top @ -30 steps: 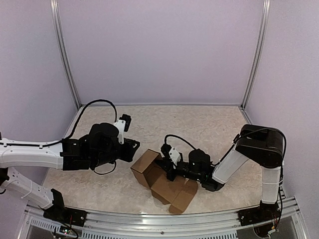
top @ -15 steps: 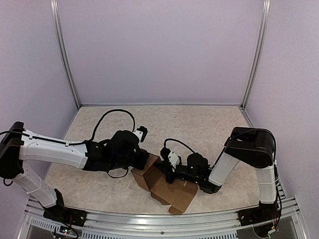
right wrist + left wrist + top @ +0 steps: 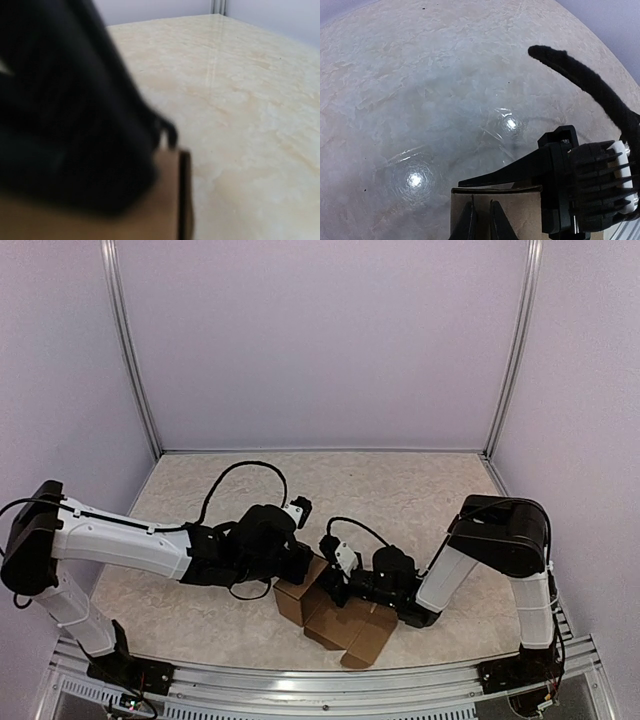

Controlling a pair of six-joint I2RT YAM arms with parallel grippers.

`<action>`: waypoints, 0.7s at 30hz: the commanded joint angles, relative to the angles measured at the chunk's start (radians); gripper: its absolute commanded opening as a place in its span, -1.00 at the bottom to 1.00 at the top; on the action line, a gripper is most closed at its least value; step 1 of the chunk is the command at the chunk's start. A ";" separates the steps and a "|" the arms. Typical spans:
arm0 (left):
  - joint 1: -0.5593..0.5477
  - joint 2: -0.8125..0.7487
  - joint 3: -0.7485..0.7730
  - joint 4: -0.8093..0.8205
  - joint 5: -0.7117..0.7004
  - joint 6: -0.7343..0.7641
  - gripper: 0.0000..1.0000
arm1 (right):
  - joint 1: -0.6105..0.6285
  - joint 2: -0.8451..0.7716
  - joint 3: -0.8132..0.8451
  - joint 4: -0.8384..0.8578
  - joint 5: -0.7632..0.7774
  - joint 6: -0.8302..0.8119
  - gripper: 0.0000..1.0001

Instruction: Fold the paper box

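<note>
The paper box (image 3: 345, 625) lies on the marble-patterned table (image 3: 420, 490), close to the metal rail (image 3: 300, 680) at the near edge and between the two arms. It is partly formed. Its left part stands as a squarish shell with upright walls, and its right and near parts lie lower, with loose flaps spread towards the rail. The left gripper (image 3: 303, 562) is at the far left corner of the box, touching the top of the upright wall. In the left wrist view its fingers (image 3: 468, 220) are drawn together to a narrow slit and lie against the brown face just below the box's top edge. Whether they pinch the cardboard cannot be told. The right gripper (image 3: 335, 588) is at the middle of the box, just right of the left gripper and close against it. One black finger (image 3: 505, 172) reaches along the far side of the box's top edge. Whether this gripper is released or clenched cannot be told from these views. A black cable (image 3: 590, 85) arcs above the box from the right arm's wrist. The right wrist view is blurred: a dark mass (image 3: 65, 100) fills its left side above a strip of cardboard (image 3: 90, 220), with bare table beyond the box to the right.
</note>
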 commanded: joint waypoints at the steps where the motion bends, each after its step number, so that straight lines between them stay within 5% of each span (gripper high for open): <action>1: -0.018 0.035 0.027 -0.020 0.002 -0.003 -0.81 | -0.006 0.002 0.026 -0.040 0.009 -0.007 -0.53; 5: -0.025 0.043 0.031 -0.027 -0.007 -0.005 -0.82 | -0.006 -0.001 0.039 -0.069 0.016 -0.016 -0.62; 9: -0.026 0.044 0.029 -0.034 -0.014 -0.006 -0.81 | -0.005 0.006 0.042 -0.077 0.025 -0.020 -1.00; 21: -0.025 0.045 0.036 -0.047 -0.026 -0.015 -0.81 | 0.014 0.010 0.039 -0.064 0.071 -0.032 -1.00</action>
